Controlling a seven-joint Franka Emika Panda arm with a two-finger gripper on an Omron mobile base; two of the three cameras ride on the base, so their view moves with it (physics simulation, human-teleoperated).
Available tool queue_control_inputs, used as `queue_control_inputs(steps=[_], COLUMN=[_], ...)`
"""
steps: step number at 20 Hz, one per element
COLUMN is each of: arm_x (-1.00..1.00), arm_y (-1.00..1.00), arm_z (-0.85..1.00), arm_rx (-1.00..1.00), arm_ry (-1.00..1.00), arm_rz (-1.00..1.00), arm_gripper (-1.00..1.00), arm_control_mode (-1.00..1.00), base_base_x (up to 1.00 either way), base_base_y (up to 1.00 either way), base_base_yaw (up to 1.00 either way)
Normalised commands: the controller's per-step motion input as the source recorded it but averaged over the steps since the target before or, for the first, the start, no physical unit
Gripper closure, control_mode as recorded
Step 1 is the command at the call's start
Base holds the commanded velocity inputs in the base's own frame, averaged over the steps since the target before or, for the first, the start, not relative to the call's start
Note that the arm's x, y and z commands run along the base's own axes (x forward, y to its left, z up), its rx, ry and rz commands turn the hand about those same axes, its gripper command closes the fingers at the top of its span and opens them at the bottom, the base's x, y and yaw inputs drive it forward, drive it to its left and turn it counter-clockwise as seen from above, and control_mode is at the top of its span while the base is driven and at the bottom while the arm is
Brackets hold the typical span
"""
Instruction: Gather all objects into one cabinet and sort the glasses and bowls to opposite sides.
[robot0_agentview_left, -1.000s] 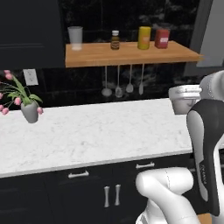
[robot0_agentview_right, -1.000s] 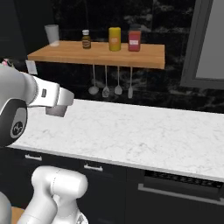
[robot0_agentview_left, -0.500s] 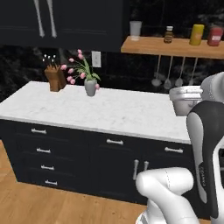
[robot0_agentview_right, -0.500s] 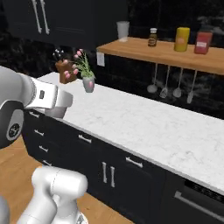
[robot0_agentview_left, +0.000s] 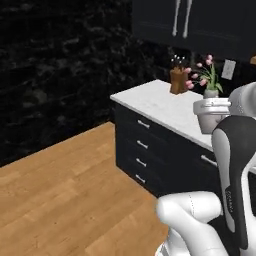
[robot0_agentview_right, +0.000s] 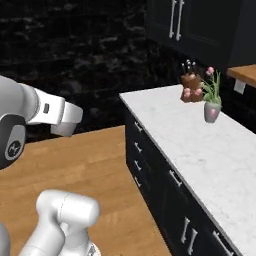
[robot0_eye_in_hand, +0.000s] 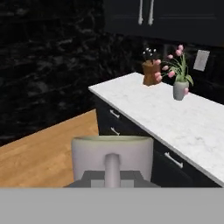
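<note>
Carrying a pale grey-beige mug (robot0_eye_in_hand: 112, 158) at the gripper (robot0_eye_in_hand: 112, 181), the arm holds it aloft in front of the base, well clear of the white marble worktop (robot0_agentview_right: 210, 160). In the hand view the mug sits upright just beyond the hand with its handle facing the camera; the fingertips themselves are hidden, so I cannot tell how wide the jaws stand, though the mug hanging unsupported suggests they are clamped on it. The same mug (robot0_agentview_left: 212, 114) appears in the left base view beside the upper arm. Black wall cabinets with white bar handles (robot0_agentview_left: 182, 17) hang above the worktop's far end, where a knife block (robot0_agentview_right: 190, 80) and a vase of pink tulips (robot0_agentview_right: 212, 111) stand. Good practice for this transport step, as a judgement: keep the mug level, hold it high enough to pass over vase and block, and bring the base to rest squarely before the chosen cabinet before reaching.
</note>
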Motion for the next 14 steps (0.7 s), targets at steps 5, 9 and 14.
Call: queue_control_inputs(steps=[5,9,14], arm_x=[0.0,0.0,0.0], arm_y=[0.0,0.0,0.0], arm_z=[0.0,0.0,0.0], arm_rx=[0.0,0.0,0.0], arm_ry=[0.0,0.0,0.0], arm_rz=[0.0,0.0,0.0], arm_gripper=[1.0,1.0,1.0], arm_control_mode=[1.0,1.0,1.0], base_base_x=[-0.26,-0.24,-0.25], base_base_y=[0.04,0.0,0.01], base_base_yaw=[1.0,1.0,1.0])
